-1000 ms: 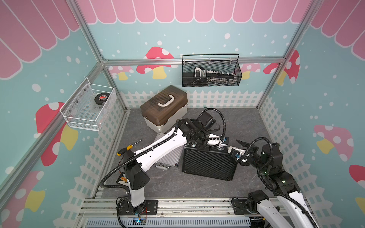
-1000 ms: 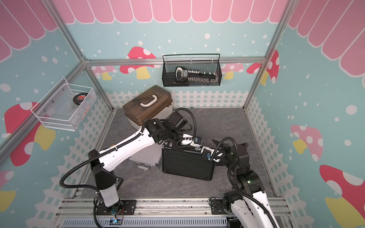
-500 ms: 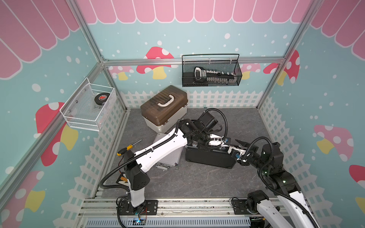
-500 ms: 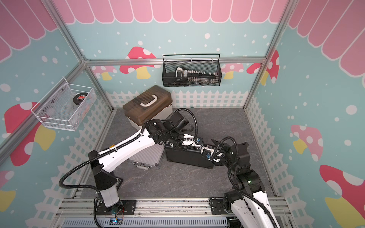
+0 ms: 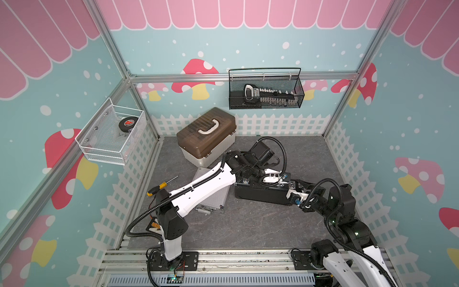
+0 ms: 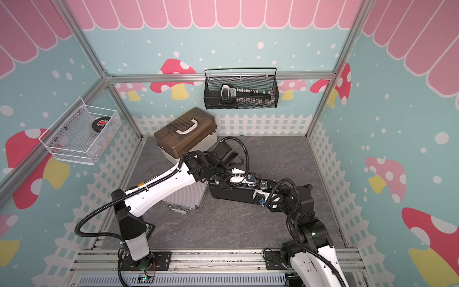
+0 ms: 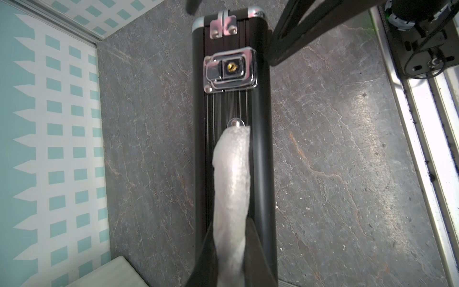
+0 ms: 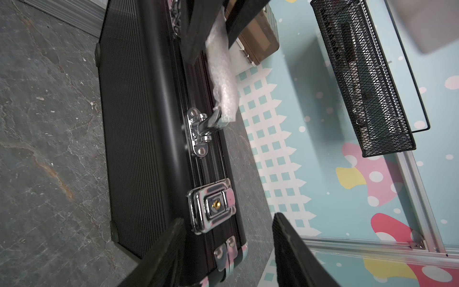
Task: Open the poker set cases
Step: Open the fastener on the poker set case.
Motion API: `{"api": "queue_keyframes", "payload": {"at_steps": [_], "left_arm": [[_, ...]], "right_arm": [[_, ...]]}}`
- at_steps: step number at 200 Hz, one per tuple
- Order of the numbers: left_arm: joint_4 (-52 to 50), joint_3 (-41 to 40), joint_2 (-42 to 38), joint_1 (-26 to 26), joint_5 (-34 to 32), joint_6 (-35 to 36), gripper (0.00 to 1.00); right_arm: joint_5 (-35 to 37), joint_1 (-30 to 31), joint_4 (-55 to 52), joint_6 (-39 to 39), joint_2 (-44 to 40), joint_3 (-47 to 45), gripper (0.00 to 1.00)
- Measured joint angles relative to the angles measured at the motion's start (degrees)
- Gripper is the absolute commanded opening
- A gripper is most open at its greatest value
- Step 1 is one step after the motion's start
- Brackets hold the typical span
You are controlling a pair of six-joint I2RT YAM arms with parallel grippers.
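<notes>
Nothing's open yet. The black case [image 5: 260, 195] stands on edge just in front of the cream box [image 5: 206, 139]. My left pincer [image 7: 229, 223] is clenched on its padded handle [image 7: 231, 174], and my right pincer [image 8: 226, 221] is released, astride the end with the fastened latch [image 8: 211, 206]. The silver case [image 5: 213, 196] lies shut near that box.

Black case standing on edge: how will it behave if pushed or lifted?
Likely tippy: black case stands on its thin edge, latches up. Probably rigid: ribbed shell, chrome corners. Handle, foam-wrapped in the left gripper, should resist slipping.
</notes>
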Motion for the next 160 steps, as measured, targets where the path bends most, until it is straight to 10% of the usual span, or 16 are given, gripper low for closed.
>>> {"api": "queue_keyframes", "payload": {"at_steps": [160], "left_arm": [[2.34,-1.4,-0.33,0.2,0.55,-0.42,0.0]], "right_arm": [[2.29,0.02,6.05,-3.96,-1.03,-2.69,0.51]]}}
